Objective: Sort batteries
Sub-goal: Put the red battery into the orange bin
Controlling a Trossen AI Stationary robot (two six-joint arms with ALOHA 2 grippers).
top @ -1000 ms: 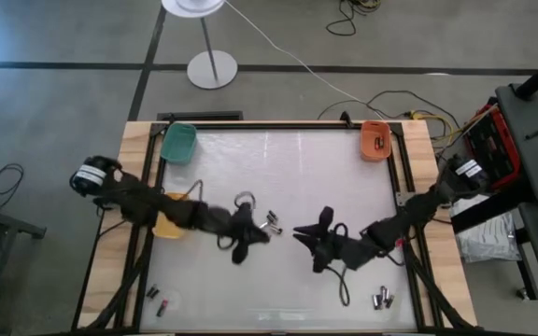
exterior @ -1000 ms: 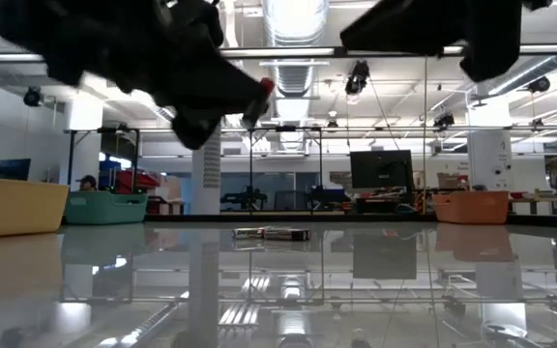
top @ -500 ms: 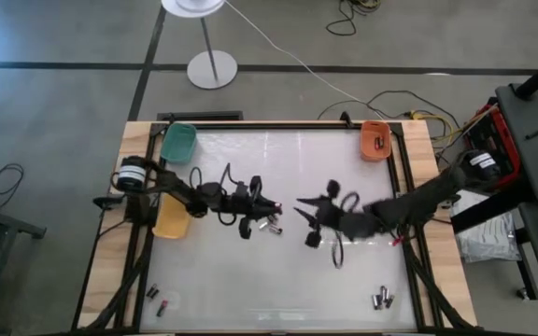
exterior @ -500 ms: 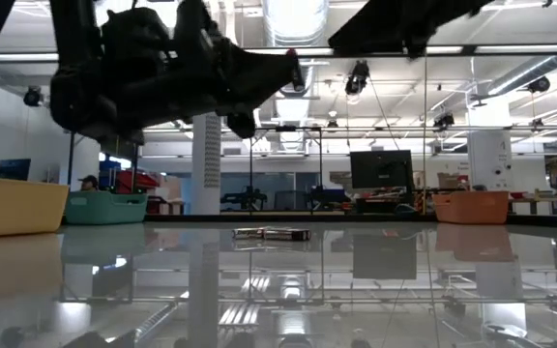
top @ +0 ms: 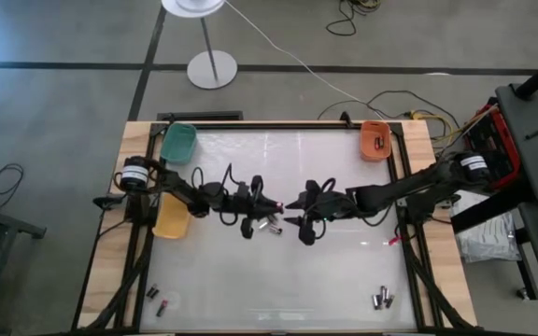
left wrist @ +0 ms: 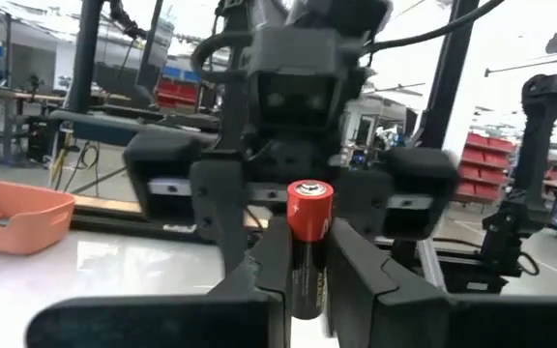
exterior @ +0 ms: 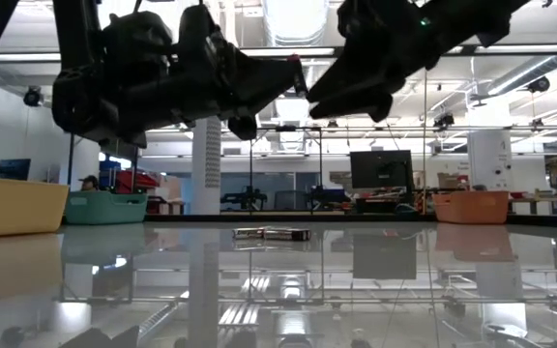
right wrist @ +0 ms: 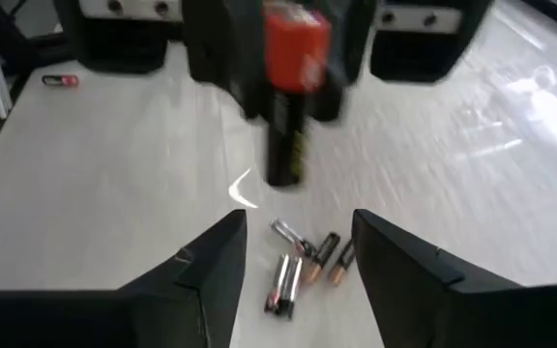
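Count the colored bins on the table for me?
3: a green bin at the far left corner, an orange bin at the far right corner, and a yellow bin on the left edge, partly under the left arm.

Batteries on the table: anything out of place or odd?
Nothing damaged or spilled. Loose batteries lie mid-table, with more near both front corners. The left hand holds a red-tipped battery in the air, facing the open right hand.

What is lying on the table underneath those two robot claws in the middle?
A small cluster of loose batteries lies on the table below the left gripper and right gripper. From above, the arms cover part of the cluster, so a full count isn't possible.
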